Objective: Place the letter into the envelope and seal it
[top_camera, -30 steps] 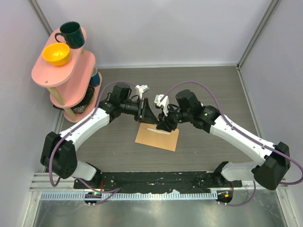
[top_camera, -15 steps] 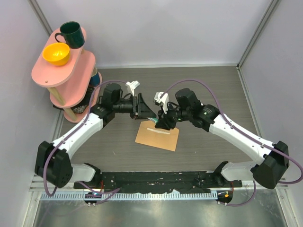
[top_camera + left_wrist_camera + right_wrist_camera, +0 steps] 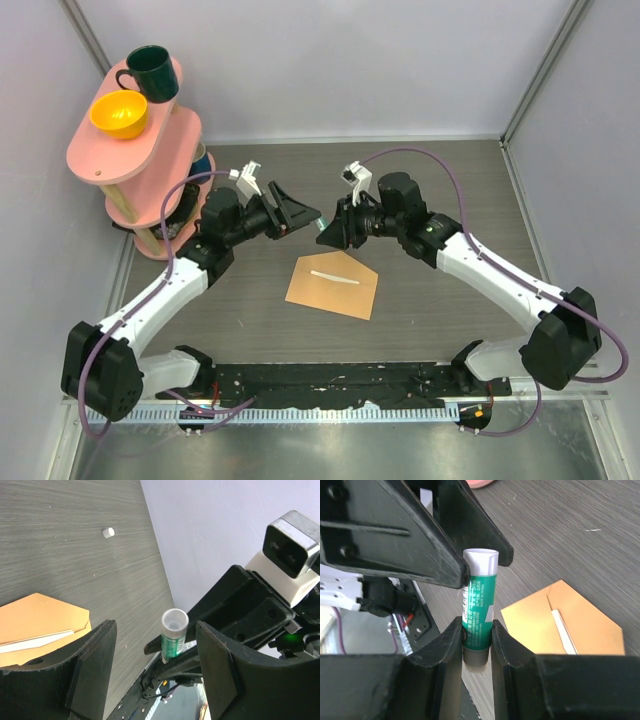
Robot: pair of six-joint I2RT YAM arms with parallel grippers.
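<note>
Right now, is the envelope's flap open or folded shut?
Open. The envelope lies flat, pointed flap spread out, the letter showing as a pale strip at its mouth.

envelope [image 3: 335,293]: tan-brown, plain
letter [image 3: 331,277]: pale cream
glue stick [image 3: 479,600]: green body, white print, white top
table [image 3: 450,180]: grey, wood-grain
shelf [image 3: 130,150], upper left: pink
bowl [image 3: 118,113]: yellow
mug [image 3: 152,72]: dark green
</note>
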